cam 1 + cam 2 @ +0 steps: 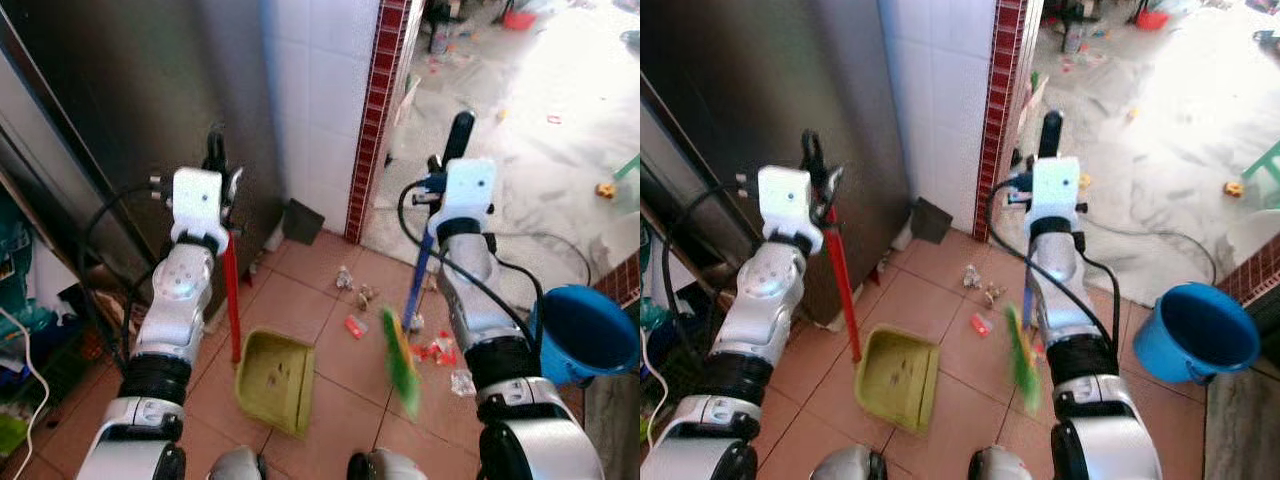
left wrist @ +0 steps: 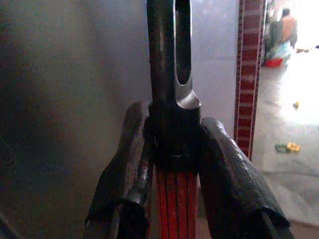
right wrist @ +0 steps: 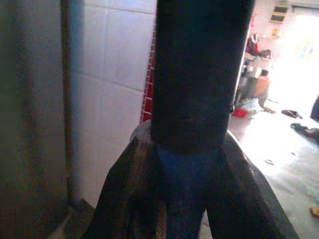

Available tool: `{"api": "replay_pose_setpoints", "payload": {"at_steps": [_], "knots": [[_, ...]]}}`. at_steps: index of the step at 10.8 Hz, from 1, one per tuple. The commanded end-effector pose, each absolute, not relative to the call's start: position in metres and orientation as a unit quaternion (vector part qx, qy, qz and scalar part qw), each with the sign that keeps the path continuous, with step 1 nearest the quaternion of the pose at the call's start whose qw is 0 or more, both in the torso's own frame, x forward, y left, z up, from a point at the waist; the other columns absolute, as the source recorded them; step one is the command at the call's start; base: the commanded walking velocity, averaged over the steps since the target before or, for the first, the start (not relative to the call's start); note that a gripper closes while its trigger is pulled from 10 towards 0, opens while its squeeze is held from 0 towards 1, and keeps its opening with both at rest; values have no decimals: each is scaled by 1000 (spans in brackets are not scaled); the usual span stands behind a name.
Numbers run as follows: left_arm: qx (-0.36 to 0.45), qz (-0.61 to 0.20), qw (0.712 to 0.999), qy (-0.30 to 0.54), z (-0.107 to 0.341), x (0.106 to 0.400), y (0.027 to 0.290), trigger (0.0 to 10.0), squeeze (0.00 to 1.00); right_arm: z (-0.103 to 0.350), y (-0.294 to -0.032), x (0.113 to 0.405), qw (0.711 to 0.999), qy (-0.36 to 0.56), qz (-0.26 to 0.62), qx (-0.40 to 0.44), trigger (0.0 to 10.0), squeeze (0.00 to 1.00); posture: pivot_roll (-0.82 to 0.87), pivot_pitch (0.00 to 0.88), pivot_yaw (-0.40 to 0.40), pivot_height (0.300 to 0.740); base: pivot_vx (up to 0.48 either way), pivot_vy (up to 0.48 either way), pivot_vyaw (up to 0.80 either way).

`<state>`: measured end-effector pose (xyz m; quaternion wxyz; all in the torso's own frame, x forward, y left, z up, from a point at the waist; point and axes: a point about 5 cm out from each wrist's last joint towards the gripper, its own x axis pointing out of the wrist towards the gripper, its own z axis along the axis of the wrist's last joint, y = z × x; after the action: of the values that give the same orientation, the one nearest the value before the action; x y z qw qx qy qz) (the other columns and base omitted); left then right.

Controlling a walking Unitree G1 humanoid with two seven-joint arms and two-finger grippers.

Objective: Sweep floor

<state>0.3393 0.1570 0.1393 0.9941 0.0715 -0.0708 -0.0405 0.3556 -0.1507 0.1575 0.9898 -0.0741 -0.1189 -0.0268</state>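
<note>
Your left gripper [image 2: 172, 164] is clamped on the red handle [image 1: 232, 300] of the dustpan [image 1: 276, 380], fingers [image 2: 227, 174] pressed against both sides just below the handle's black slotted cap [image 2: 169, 64]. The handle stands nearly upright, and the olive-green pan rests on the terracotta tile floor [image 1: 330, 420] in front of your feet, its open mouth facing the debris.

Your right gripper [image 3: 187, 189] is closed around the blue shaft [image 1: 420, 280] of the broom, gripping directly beneath its black end grip [image 1: 458, 135]. The shaft slopes down to the green brush head [image 1: 400, 362], which appears blurred and sits just right of the dustpan, near but apart from it.

Debris location: small scraps of litter [image 1: 355, 290] lie on the tiles beyond the pan, a red piece [image 1: 354, 326] sits between pan and brush, and a cluster of red and clear wrappers [image 1: 440, 350] lies beside the brush head, close to your right arm.

Surroundings: a stainless steel refrigerator [image 1: 120, 120] stands to your left, with a white tiled wall [image 1: 320, 90] edged by a red brick-pattern strip [image 1: 375, 110] beyond it. A blue bucket [image 1: 585, 335] sits to your right. Past the doorway the pale floor [image 1: 530, 130] carries further scattered litter. A dark flat object [image 1: 302, 222] leans at the foot of the tiled wall; its nature cannot be determined.
</note>
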Motion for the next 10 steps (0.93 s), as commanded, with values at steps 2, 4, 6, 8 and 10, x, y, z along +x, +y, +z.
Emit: {"api": "replay_pose_setpoints", "payload": {"at_steps": [2, 4, 6, 8, 10], "knots": [[65, -45, 991, -104, 150, 334, 154, 10000, 0, 174, -148, 362, 986, -147, -32, -74, 10000, 0, -19, 0, -7, 740, 0, 0, 0], [66, -32, 995, -72, 124, 311, 161, 10000, 0, 162, -145, 356, 986, -142, -6, -89, 10000, 0, 6, 0, 2, 740, 0, 0, 0], [77, -21, 995, -67, 127, 312, 176, 10000, 0, 153, -155, 360, 986, -124, -23, -107, 10000, 0, 36, 0, 6, 740, 0, 0, 0], [72, -21, 992, -99, 156, 322, 179, 10000, 0, 182, -159, 374, 983, -151, -54, -87, 10000, 0, 47, 0, -13, 740, 0, 0, 0], [58, 13, 993, -102, 150, 326, 183, 10000, 0, 160, -158, 372, 988, -119, -54, -81, 10000, 0, 63, 0, -43, 740, 0, 0, 0]]}}
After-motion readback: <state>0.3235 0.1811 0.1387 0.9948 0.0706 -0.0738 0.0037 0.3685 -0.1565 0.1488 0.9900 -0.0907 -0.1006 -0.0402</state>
